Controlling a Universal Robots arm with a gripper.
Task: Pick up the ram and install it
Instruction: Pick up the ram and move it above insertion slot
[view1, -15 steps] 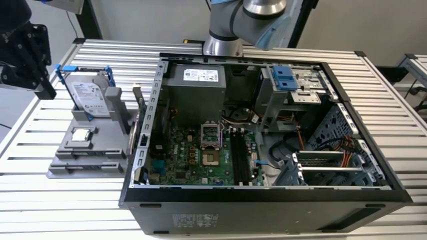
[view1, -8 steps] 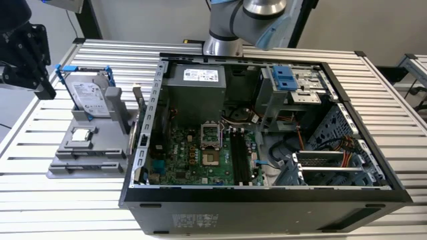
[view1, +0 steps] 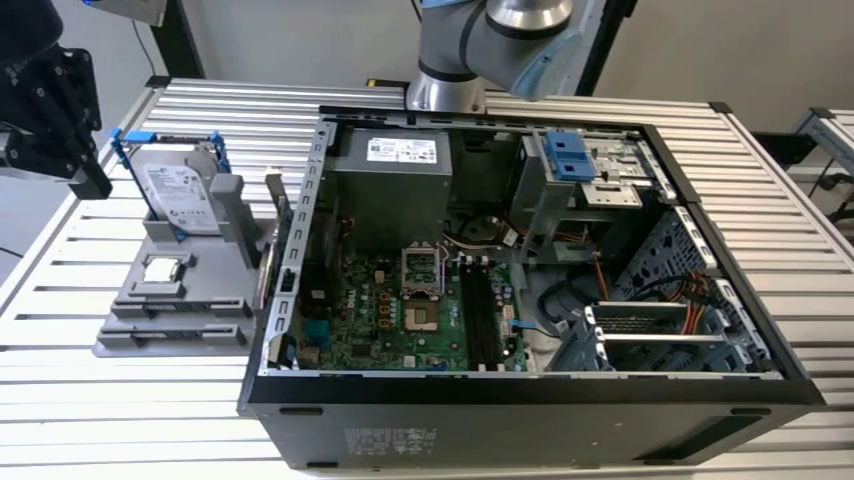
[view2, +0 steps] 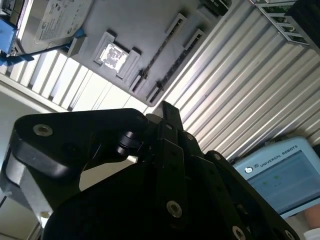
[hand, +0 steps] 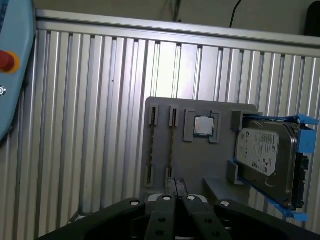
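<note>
The ram (hand: 171, 145) looks light, stiff and thin, with fragile chips and contacts. I judge it is best pinched across its two flat faces near mid-length, not by the ends. It stands on edge in the grey holder (hand: 200, 165), in the slot pair beside the processor chip (hand: 202, 126) — long axis running clip to clip, one end toward the hand (hand: 176, 186). The hand hovers at the holder's edge with fingers together, gripping nothing I can see — the holder rests on the slatted desk (hand: 90, 125).

Robotics lab — ribbed aluminium bench (view1: 134, 400), opened computer case (view1: 534, 420)
</note>
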